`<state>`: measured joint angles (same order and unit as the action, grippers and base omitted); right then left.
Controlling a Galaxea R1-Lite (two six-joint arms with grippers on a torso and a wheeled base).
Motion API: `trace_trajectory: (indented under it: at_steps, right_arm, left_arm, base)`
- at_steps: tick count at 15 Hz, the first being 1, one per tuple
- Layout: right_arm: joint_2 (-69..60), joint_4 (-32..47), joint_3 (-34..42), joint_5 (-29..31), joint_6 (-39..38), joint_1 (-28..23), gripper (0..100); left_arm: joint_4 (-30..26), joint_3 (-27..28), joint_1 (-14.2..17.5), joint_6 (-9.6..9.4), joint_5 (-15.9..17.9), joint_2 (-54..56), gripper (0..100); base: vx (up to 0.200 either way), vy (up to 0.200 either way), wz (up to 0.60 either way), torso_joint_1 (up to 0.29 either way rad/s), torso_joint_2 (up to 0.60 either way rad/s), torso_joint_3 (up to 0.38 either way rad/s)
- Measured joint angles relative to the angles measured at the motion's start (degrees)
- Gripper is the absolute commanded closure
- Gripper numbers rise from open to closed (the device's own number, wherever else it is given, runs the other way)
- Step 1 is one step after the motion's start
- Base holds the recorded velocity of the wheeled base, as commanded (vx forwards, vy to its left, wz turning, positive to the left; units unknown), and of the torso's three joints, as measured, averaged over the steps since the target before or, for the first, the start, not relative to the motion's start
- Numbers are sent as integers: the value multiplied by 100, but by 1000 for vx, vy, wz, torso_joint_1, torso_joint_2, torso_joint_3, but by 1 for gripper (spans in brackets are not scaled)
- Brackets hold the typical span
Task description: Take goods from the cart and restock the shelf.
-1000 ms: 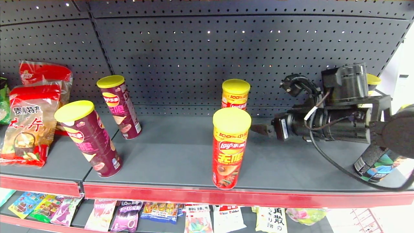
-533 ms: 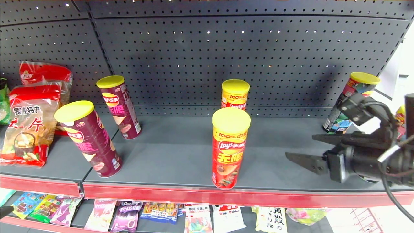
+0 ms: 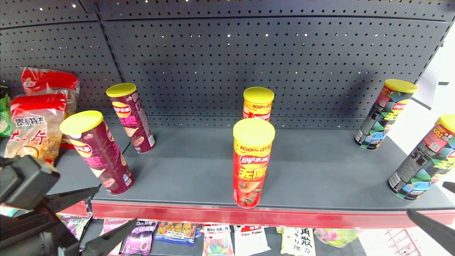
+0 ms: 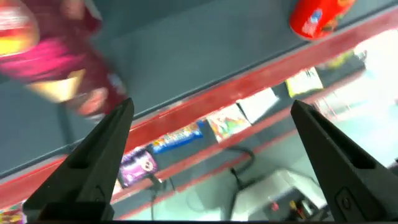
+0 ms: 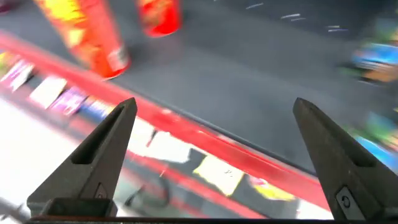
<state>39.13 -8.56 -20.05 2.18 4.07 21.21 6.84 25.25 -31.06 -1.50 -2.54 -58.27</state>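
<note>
The grey shelf (image 3: 199,167) carries chip cans with yellow lids: two purple ones (image 3: 97,153) (image 3: 130,116) on the left, two red ones (image 3: 253,163) (image 3: 258,103) in the middle and two black ones (image 3: 384,113) (image 3: 423,160) on the right. My left gripper (image 3: 106,213) hangs open and empty below the shelf's front left, close under the near purple can (image 4: 56,68). At the lower right my right gripper (image 3: 426,197) is also open and empty, just in front of the near black can. In its wrist view, the right gripper (image 5: 214,102) faces the shelf and the front red can (image 5: 93,34).
A red lip (image 3: 249,215) runs along the shelf front. Snack bags (image 3: 33,131) stand at the shelf's far left. Several packets (image 3: 217,241) lie on the lower shelf. A perforated back panel (image 3: 249,64) closes the rear. Bare shelf lies between the can groups.
My right arm has pulled back off the shelf, down to the lower right, uncovering both black cans. My left gripper has moved into the head view at the lower left.
</note>
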Motion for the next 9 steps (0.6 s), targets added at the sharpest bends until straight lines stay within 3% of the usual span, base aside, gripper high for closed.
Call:
trace_trajectory:
  at_steps: [5,9]
  right_arm:
    - [-1482,986,278,233,-194,-862,0]
    - [-2130,1425,308,239,-343,-1193,0]
  left_arm:
    - [150,796,-245,28,183,-1701,0]
    - [152,1620,-567,33,176,-2921,0]
  base:
    - [0,0,0,0,0,0]
    - [0,0,0,0,0,0]
